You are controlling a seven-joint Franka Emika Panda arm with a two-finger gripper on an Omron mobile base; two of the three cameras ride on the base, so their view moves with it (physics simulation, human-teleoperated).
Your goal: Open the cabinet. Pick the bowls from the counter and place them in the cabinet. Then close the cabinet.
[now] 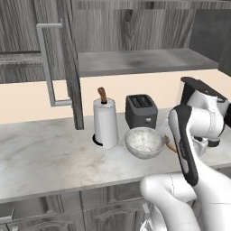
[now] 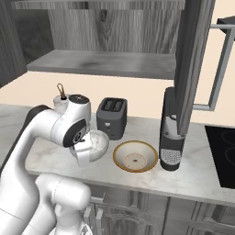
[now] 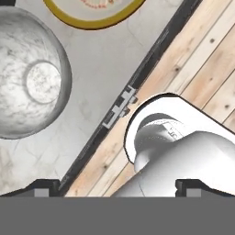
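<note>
tool (image 3: 117,190): spread wide, empty, pointing down above counter edge, likely lining up for a pick | speckled grey bowl (image 1: 144,142): on counter (image 1: 49,155), beside tan bowl (image 2: 135,156) | cabinet (image 1: 135,61): doors open, shelf bare, ready for bowls

Cabinet (image 1: 135,27) finished in matt dark grey wood grain, counter (image 1: 49,153) in smooth pale marble, one bowl (image 1: 144,142) in speckled stone, toaster (image 1: 141,110) in dark satin metal, floor (image 3: 202,69) laid in light wood planks.
</note>
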